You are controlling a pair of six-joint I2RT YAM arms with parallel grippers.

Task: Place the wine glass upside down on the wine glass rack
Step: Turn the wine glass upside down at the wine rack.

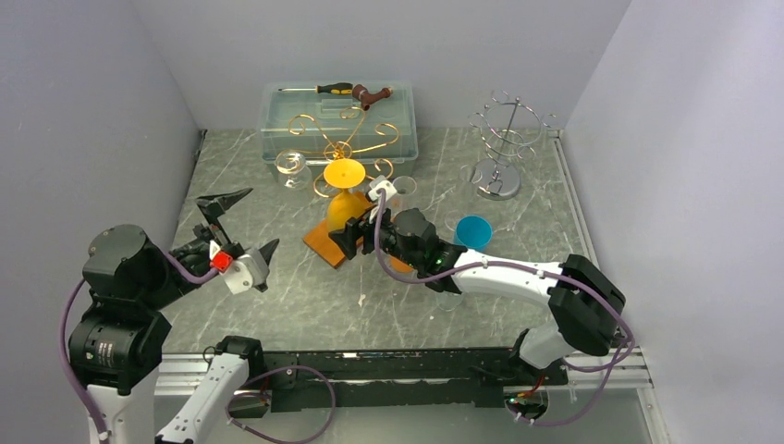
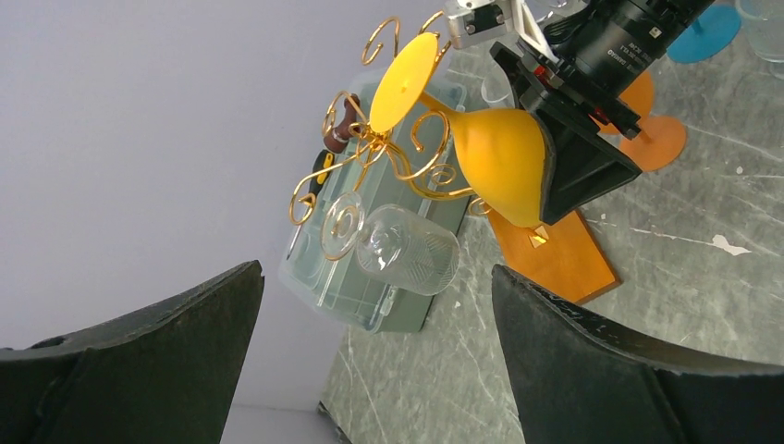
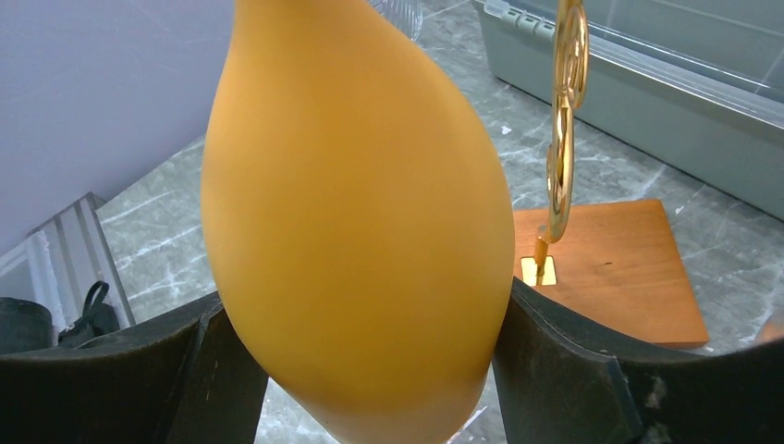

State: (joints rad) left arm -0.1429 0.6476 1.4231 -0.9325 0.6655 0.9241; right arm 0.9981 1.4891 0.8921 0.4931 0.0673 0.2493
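Note:
A yellow wine glass [image 1: 340,209] is upside down at the gold wire rack [image 1: 342,146], its round foot [image 1: 344,173] on top among the rack's curled arms. My right gripper [image 1: 356,231] is shut on its bowl. In the right wrist view the bowl [image 3: 361,203] fills the gap between both fingers [image 3: 592,370]. The left wrist view shows the glass [image 2: 499,153] with its stem passing between the gold curls [image 2: 407,157]. My left gripper [image 1: 262,220] is open and empty, to the left of the rack.
A clear glass [image 1: 293,166] hangs on the rack's left arm. The rack stands on a wooden base [image 1: 328,245]. A blue glass [image 1: 473,231] stands to the right. A silver rack [image 1: 504,139] is at the back right. A plastic box [image 1: 337,120] with a screwdriver is behind.

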